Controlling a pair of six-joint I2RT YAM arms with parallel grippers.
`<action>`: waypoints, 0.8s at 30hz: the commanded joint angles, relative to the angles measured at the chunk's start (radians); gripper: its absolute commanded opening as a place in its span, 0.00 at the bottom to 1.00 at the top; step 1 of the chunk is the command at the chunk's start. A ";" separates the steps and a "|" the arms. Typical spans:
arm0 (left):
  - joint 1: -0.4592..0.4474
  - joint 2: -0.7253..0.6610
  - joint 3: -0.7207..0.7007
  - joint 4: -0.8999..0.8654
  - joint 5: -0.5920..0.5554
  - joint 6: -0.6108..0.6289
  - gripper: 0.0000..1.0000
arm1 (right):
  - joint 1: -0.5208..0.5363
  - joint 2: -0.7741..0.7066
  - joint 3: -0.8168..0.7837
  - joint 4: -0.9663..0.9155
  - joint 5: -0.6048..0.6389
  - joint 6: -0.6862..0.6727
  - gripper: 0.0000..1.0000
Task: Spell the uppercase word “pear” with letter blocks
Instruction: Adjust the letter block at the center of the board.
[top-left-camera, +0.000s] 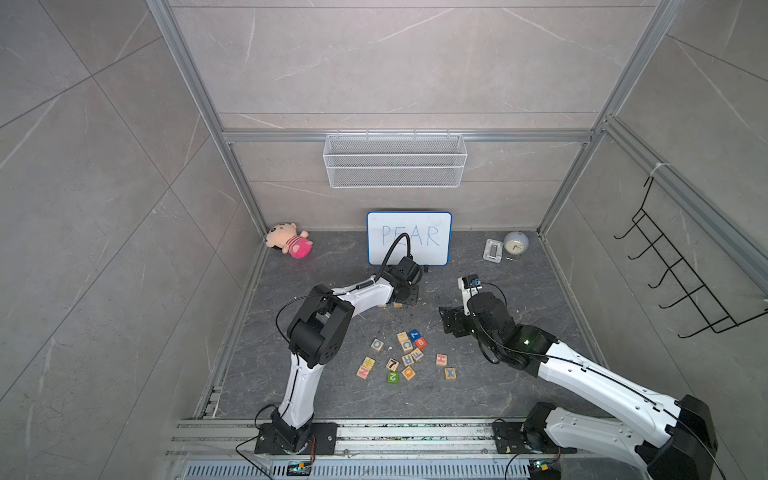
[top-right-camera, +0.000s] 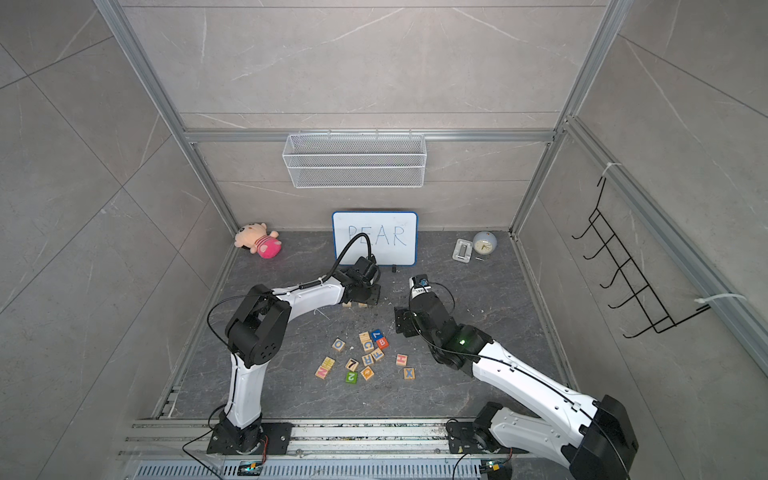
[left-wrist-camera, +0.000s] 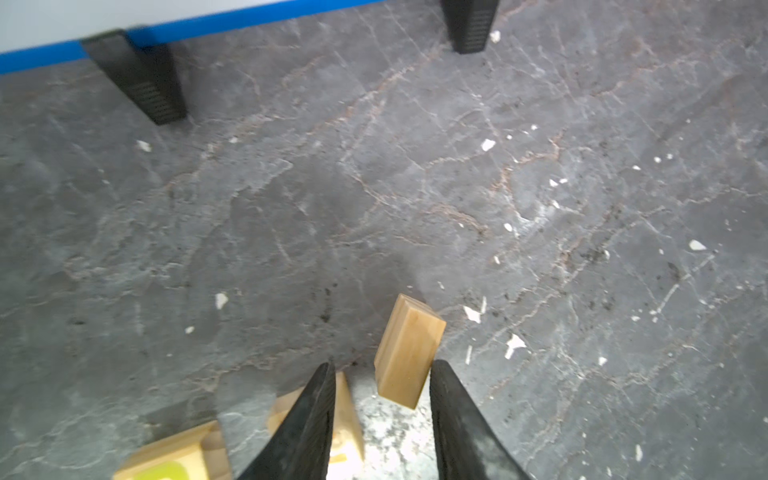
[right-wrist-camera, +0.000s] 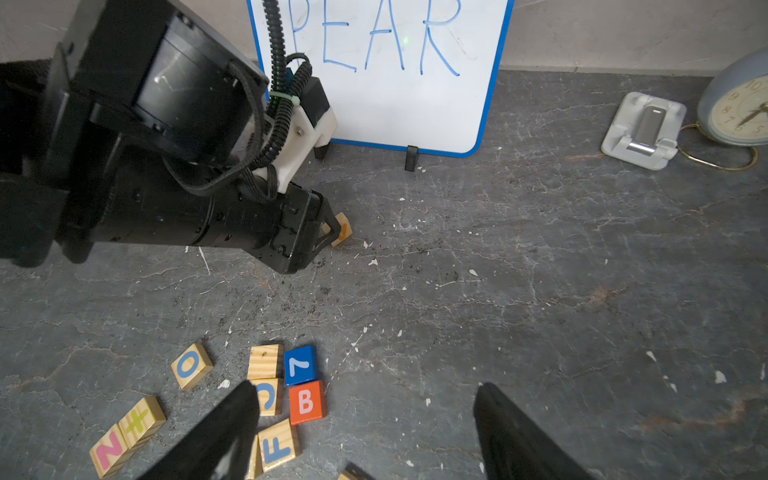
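My left gripper (left-wrist-camera: 382, 365) is low over the floor in front of the whiteboard (top-left-camera: 409, 239), jaws apart. A pale wooden letter block (left-wrist-camera: 409, 353) stands tilted between its fingertips, close to one finger (left-wrist-camera: 453, 415) with a gap to the other. The same block shows an orange mark in the right wrist view (right-wrist-camera: 341, 228); I cannot read its letter. A second block (left-wrist-camera: 345, 415) with an orange mark lies partly under the other finger. Beside it is a block with a yellow letter (left-wrist-camera: 174, 461). The bluish R block (top-left-camera: 407, 360) lies in the loose pile. My right gripper (right-wrist-camera: 365, 386) hangs open and empty beside that pile.
The pile holds other cubes: 7 (right-wrist-camera: 300, 365), B (right-wrist-camera: 306, 402), F (right-wrist-camera: 278, 444), O (right-wrist-camera: 191, 365), N (right-wrist-camera: 109, 451), H (top-left-camera: 441, 359), X (top-left-camera: 450, 373), green 2 (top-left-camera: 392, 377). A plush toy (top-left-camera: 289, 241), a clock (top-left-camera: 515, 243) and a white stand (top-left-camera: 493, 250) sit along the back wall.
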 joint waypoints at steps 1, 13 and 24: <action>0.007 -0.076 0.007 -0.018 -0.016 0.026 0.41 | -0.003 -0.006 -0.022 0.021 -0.018 -0.007 0.84; 0.042 -0.065 0.042 -0.031 0.087 0.107 0.35 | -0.003 0.000 -0.009 0.018 -0.032 -0.020 0.84; -0.006 -0.010 0.077 -0.045 -0.002 0.150 0.60 | -0.004 0.030 0.003 0.038 -0.058 -0.015 0.84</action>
